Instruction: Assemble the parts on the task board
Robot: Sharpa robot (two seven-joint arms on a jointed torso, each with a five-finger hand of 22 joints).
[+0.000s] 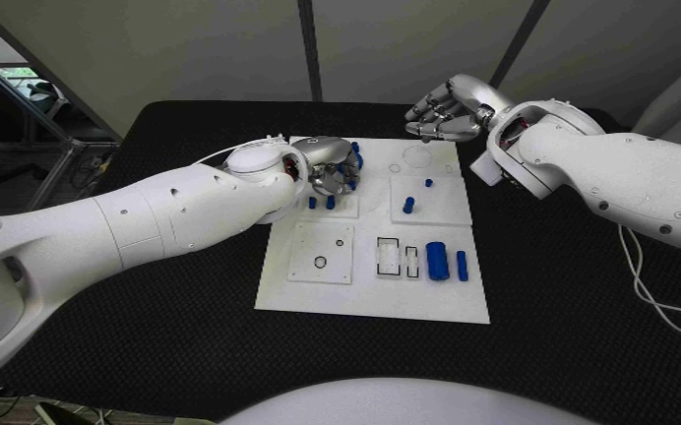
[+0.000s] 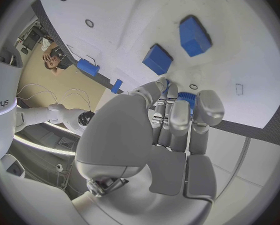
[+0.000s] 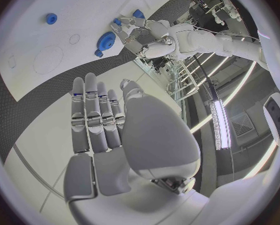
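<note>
**Left hand working at the board's far corner**

Lying mid-table, white board (image 1: pixel 372 292), with blue parts (image 1: pixel 437 261) lying near the right edge and standing further back. Curling over the board's far-left corner, left hand (image 1: pixel 330 164), fingers (image 2: pixel 177 120) closing round a small blue peg, apparently gripping it; contact mostly hidden. Hovering beyond the far edge, right hand (image 1: pixel 447 110), fingers straight and close together, holding nothing.

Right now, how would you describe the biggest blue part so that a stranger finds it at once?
Start at the white task board in the middle of the black table. Near its right edge, on the side close to the robot, lies a thick blue cylinder. The blue rod beside it is much thinner.
</note>
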